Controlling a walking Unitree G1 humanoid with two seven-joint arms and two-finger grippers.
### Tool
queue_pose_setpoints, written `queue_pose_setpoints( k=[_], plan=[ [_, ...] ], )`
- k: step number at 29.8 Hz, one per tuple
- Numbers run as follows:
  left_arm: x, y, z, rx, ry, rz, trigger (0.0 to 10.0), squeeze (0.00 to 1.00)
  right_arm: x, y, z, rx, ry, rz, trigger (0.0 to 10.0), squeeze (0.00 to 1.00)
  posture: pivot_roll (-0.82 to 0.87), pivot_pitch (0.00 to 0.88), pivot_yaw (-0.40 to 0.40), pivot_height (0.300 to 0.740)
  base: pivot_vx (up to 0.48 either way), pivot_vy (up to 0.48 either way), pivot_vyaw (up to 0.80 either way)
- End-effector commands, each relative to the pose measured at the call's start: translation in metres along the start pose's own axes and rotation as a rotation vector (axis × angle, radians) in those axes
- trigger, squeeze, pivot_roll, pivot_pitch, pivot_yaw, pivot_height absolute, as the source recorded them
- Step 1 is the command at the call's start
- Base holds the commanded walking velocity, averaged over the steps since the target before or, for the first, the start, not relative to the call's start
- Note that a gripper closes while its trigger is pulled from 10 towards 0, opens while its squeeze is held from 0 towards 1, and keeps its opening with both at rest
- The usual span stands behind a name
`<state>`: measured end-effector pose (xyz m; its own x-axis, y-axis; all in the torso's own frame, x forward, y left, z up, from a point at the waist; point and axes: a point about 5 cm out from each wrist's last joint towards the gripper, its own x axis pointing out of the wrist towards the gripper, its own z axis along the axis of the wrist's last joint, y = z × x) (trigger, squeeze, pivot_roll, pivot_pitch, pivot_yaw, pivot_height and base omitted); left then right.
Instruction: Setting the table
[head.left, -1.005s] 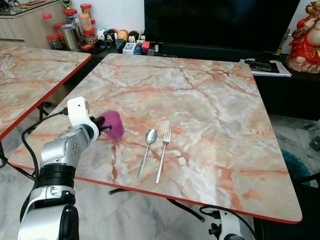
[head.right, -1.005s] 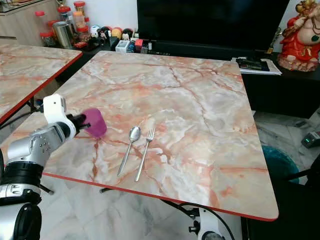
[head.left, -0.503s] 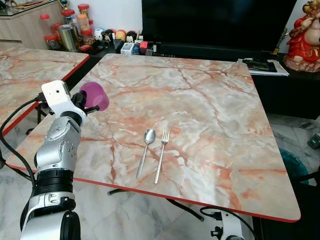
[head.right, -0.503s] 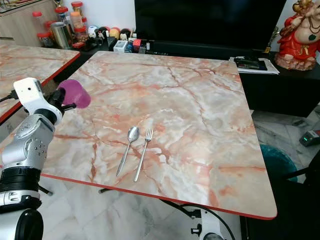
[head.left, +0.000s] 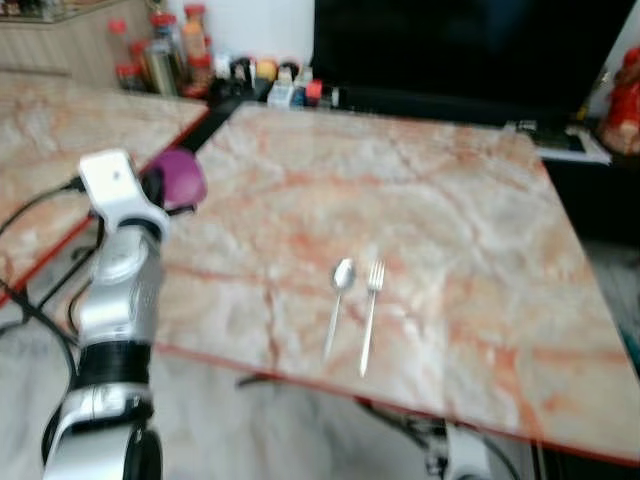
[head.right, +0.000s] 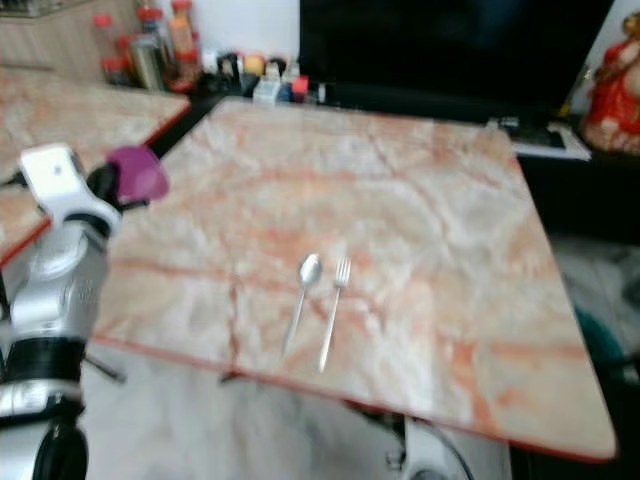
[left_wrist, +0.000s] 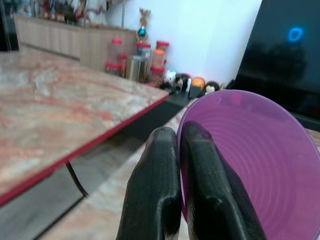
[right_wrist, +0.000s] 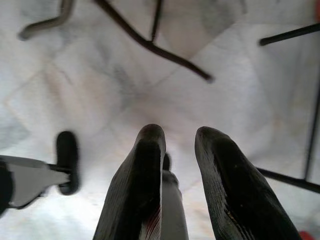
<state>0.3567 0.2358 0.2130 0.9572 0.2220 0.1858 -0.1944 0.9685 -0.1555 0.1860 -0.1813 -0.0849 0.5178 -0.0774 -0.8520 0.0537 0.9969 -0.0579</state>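
Nearest us, on the marble worktop (head.left: 450, 230), we see a spoon (head.left: 338, 303) and fork (head.left: 369, 312) lying side by side. Above its left edge our left tool (left_wrist: 177, 150) pinches the rim of a purple cup (head.left: 182, 178). Our right tool (right_wrist: 177, 150) hangs over the pale floor (right_wrist: 125, 75), fingers parted. Beyond, jars (head.left: 170, 50) and a dark screen (head.left: 460, 45) stand.

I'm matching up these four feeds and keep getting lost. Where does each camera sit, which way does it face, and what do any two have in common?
Left eye view: on the head, looking forward and down at the marble table; left arm raised with the purple cup.
Right eye view: same scene, with spoon and fork.
Left wrist view: along the left gripper, pinching the cup's rim.
Right wrist view: right gripper pointing down at the floor.
Shared: the cup.
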Motion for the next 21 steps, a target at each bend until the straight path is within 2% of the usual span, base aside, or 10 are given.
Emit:
queue_pose_setpoints(
  k=[1, 13, 21],
  plan=[
    [0.0010, -0.0092, 0.0089, 0.004, -0.048, -0.029, 10.0, 0.00, -0.0007, -0.0100, -0.0029, 0.007, 0.006, -0.027, 10.0, 0.00, 0.07, 0.000, -0.006, 0.740, 0.000, 0.480, 0.00],
    [0.0018, -0.0087, 0.0159, -0.001, -0.086, -0.023, 10.0, 0.00, -0.0007, -0.0082, -0.0033, 0.007, -0.001, -0.021, 10.0, 0.00, 0.07, 0.000, 0.006, 0.740, 0.000, 0.480, 0.00],
    [0.0009, -0.0145, 0.0173, 0.014, -0.105, -0.038, 10.0, 0.00, -0.0010, -0.0071, -0.0041, 0.011, -0.015, -0.013, 10.0, 0.00, 0.09, 0.000, 0.007, 0.740, 0.000, 0.480, 0.00]
  ],
)
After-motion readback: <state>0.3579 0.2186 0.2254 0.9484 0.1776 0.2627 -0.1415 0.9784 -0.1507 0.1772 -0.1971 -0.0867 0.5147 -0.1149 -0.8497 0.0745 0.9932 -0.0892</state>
